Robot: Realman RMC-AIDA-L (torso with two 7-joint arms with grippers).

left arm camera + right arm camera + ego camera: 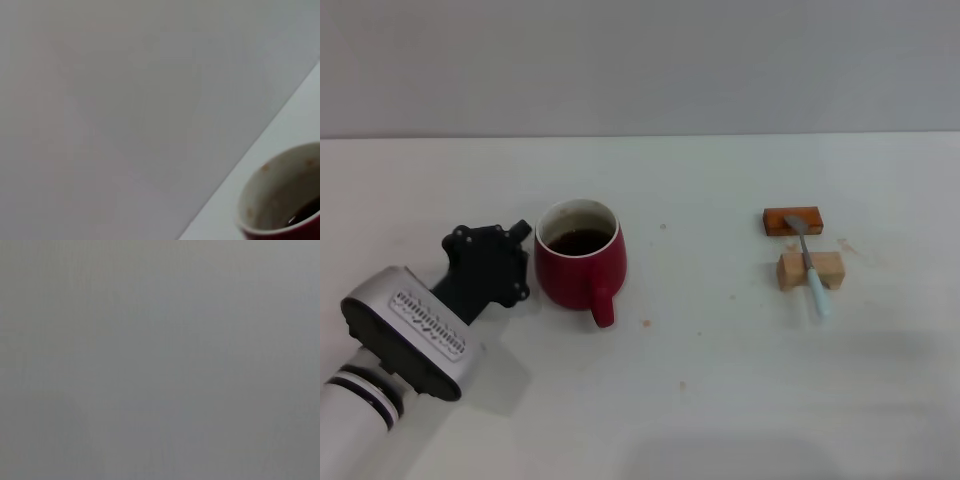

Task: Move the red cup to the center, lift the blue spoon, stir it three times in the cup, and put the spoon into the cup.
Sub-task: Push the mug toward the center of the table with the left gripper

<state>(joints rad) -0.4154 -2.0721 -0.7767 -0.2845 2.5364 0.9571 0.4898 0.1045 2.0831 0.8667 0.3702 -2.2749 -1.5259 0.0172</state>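
- Head view: left pincer (520,262) sits low on the tabletop (700,400), at the side of the red cup (580,262), which lies just to the pincer's right, touching or nearly so. Whether its fingers are spread or closed cannot be made out behind the black wrist body. The cup's handle points toward the robot. The blue spoon (812,275) lies well off to the pincer's right, propped across a tan block (810,270), with an orange-brown block (792,220) just beyond; its long axis runs near to far, handle nearest the robot. The right arm is absent, though the spoon lies on its side.
- Left wrist view: red cup (285,200), close ahead, with dark liquid inside.
- Right wrist view: blank grey, nothing to tell.
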